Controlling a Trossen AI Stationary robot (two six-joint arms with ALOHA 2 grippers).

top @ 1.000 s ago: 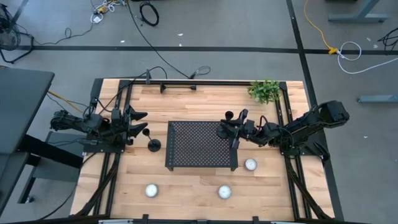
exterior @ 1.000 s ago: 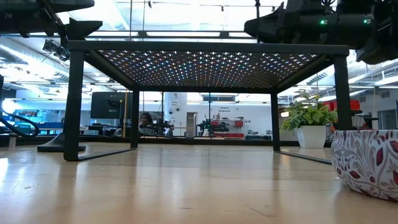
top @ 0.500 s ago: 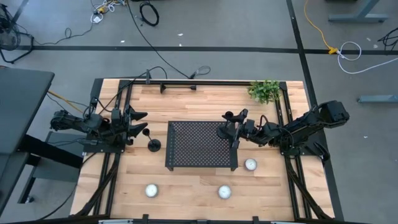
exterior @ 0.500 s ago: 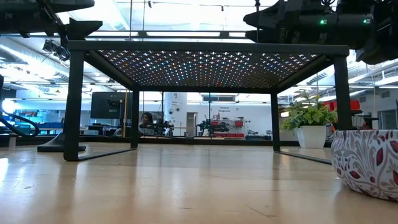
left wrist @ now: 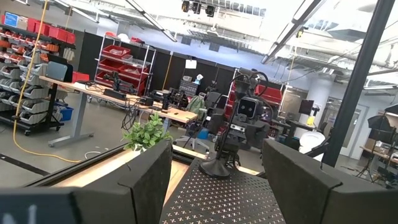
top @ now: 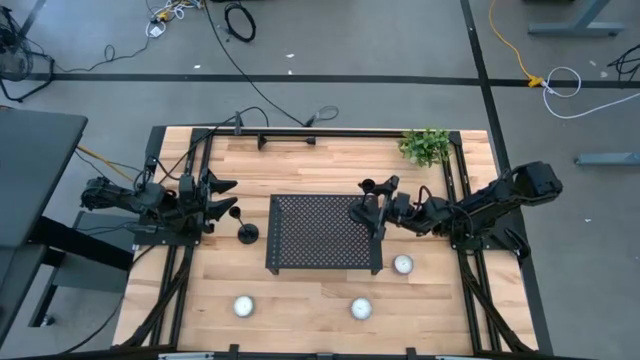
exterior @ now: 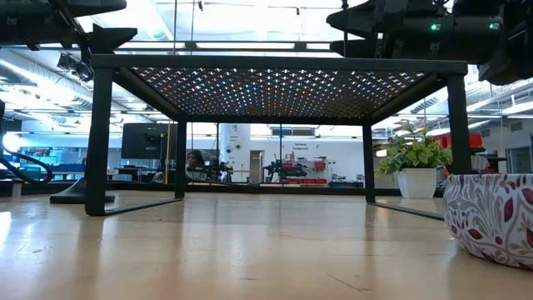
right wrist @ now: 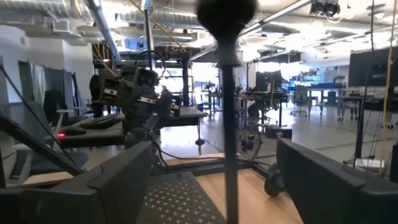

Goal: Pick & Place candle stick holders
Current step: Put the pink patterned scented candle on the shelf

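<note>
One candle stick holder stands upright on its round base at the far right corner of the black perforated tray. My right gripper is open around it. In the right wrist view its thin stem rises between the two fingers with a gap on each side. A second holder stands on the table just left of the tray. My left gripper waits open by the table's left edge, nothing between its fingers.
A small potted plant stands at the far right corner of the table. Three small white round cups sit near the front; the middle one shows as a patterned bowl in the low view. The tray stands on thin legs.
My right gripper has opened and let go of the candle stick holder. The holder stays upright on the tray's far right corner. The arm itself has hardly moved.
</note>
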